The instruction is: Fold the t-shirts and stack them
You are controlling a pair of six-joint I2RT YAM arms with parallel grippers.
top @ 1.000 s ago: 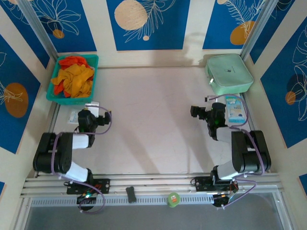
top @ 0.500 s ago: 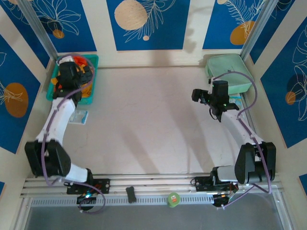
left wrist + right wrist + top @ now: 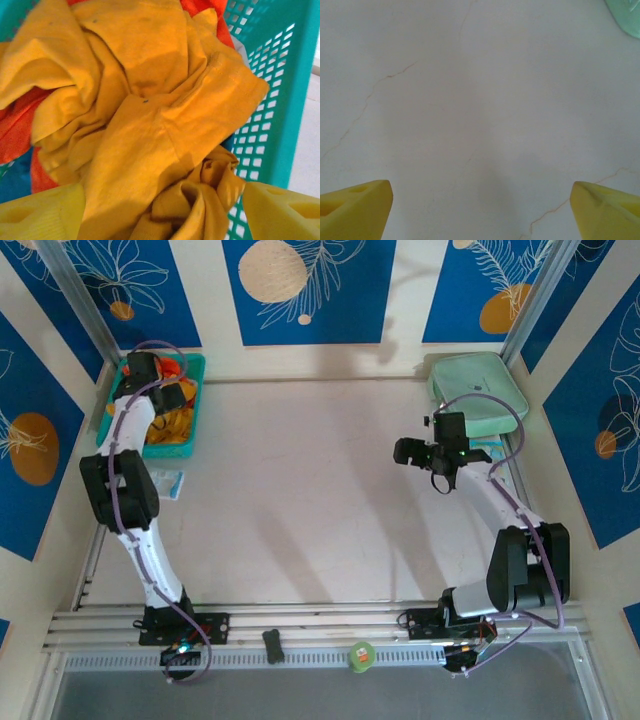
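Observation:
The yellow-orange t-shirt (image 3: 150, 125) lies crumpled in the teal basket (image 3: 280, 100), with the red-orange t-shirt (image 3: 205, 7) showing beneath it at the top and left. My left gripper (image 3: 160, 210) hangs open just above the yellow cloth, one finger on each side of a bunched fold. From above, the left gripper (image 3: 155, 390) is over the basket (image 3: 190, 365) at the back left. My right gripper (image 3: 408, 450) is open over bare table at mid right, nothing between its fingers (image 3: 355, 210).
A mint-green zipped case (image 3: 480, 390) sits at the back right, its corner (image 3: 627, 15) just inside the right wrist view. A small packet (image 3: 170, 483) lies on the left side of the table. Blue patterned walls enclose three sides.
My left arm has stretched from near its base out to the basket and risen above the shirts. The right gripper rose left of the case.

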